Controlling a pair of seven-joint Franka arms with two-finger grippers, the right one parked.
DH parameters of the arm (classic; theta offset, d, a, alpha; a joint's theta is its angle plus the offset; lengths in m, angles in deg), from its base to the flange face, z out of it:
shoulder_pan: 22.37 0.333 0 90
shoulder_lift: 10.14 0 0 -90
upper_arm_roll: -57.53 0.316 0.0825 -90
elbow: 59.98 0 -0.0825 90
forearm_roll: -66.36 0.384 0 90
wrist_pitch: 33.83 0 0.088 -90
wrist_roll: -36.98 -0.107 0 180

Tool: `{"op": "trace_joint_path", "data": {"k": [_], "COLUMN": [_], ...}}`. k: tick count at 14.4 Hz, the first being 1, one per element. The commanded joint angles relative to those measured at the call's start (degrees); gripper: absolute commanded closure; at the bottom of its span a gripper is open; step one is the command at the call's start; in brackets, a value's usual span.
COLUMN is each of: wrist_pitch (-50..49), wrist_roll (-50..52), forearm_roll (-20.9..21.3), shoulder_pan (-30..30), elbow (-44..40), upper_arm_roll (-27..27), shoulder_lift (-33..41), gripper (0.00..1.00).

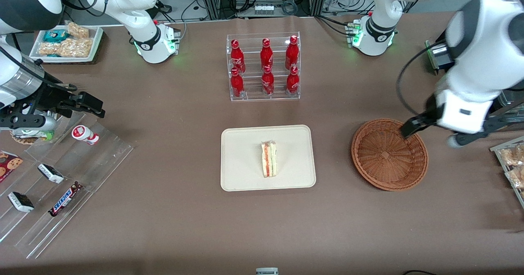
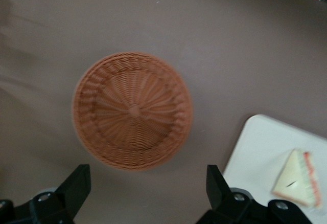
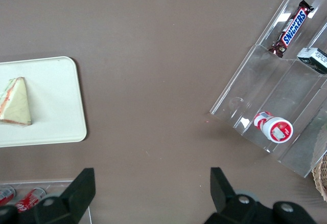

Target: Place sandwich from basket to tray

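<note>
Here, going across the front view from the parked arm's end, a clear stepped rack (image 1: 61,176) holds a Snickers bar (image 1: 64,199) and a small red-capped cup (image 1: 84,134). Next comes the cream tray (image 1: 241,176), and the sandwich (image 1: 269,158) lies on it near its middle, resting on its side. A clear stand of red bottles (image 1: 264,66) sits farther from the front camera than the tray. Toward my end of the table is the wicker basket (image 1: 389,154), with nothing in it. My gripper (image 2: 148,191) hangs above the basket's rim, its fingers (image 2: 76,185) spread wide and gripping nothing.
</note>
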Motion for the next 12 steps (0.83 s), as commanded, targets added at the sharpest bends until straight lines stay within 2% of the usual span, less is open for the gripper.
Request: {"op": "trace_joint_path", "data": {"k": [1, 3, 4, 5, 9, 12], "wrist_pitch": [-5.5, -8.6, -8.9, -9.1, -8.9, -8.5], "wrist_roll": [-12.7, -20.2, -20.9, -20.6, -25.6, -29.3], "forearm_roll": [-1.2, -1.2, -1.1, -0.1, -0.3, -1.8], "shoulder_pan": [4.7, 5.2, 5.2, 5.2, 6.8, 7.8], "elbow": [5.7, 4.2, 3.1, 1.8, -4.7, -5.6], "upper_arm_roll": [-1.0, 0.5, 1.8, 1.9, 1.9, 2.0], "shoulder_lift": [6.7, 6.9, 6.5, 5.5, 0.6, 0.7], "gripper": [0.0, 0.0, 0.0, 0.0, 0.0, 0.0]}}
